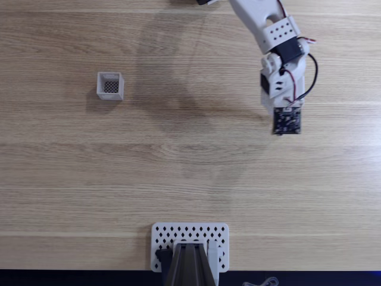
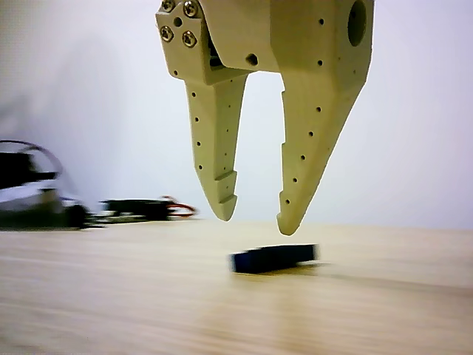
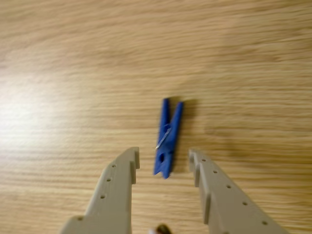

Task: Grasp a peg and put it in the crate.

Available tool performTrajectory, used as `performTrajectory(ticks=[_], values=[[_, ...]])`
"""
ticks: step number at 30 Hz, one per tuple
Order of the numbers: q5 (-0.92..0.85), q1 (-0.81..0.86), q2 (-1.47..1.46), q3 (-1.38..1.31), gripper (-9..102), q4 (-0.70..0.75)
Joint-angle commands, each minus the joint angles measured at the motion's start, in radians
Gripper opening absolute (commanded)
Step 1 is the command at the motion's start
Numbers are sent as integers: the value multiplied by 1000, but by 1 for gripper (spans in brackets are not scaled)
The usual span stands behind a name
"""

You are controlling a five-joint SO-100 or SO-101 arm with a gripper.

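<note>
The blue peg [image 3: 166, 137] lies flat on the wooden table, and in the other view the peg [image 2: 273, 258] rests just below my fingertips. My gripper [image 3: 164, 162] is open, hovering above it with one finger on each side of its near end and nothing held; seen from the side, the gripper [image 2: 257, 215] hangs a little above the wood. In the fixed view the arm hides the peg, under the wrist at the upper right. The crate [image 1: 111, 86], a small white box with a dark mesh bottom, stands far to the left on the table.
A white perforated plate [image 1: 190, 233] with a dark mount sits at the table's near edge in the fixed view. Blurred cables and dark hardware [image 2: 44, 196] lie at the far left in the other view. Bare wood stretches between the arm and the crate.
</note>
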Motion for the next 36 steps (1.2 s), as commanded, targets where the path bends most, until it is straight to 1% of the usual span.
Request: performTrajectory(ticks=[1, 17, 20, 23, 25, 28, 36], values=[[-9, 26, 41, -94, 17, -15], [8, -8, -77, -104, 17, -17], [8, -8, -77, -95, 13, -17], [8, -8, -78, -89, 1, -14], [8, -5, -80, -87, -3, -3], [8, 2, -80, -86, 1, 2], [8, 32, -8, -87, -1, -31]])
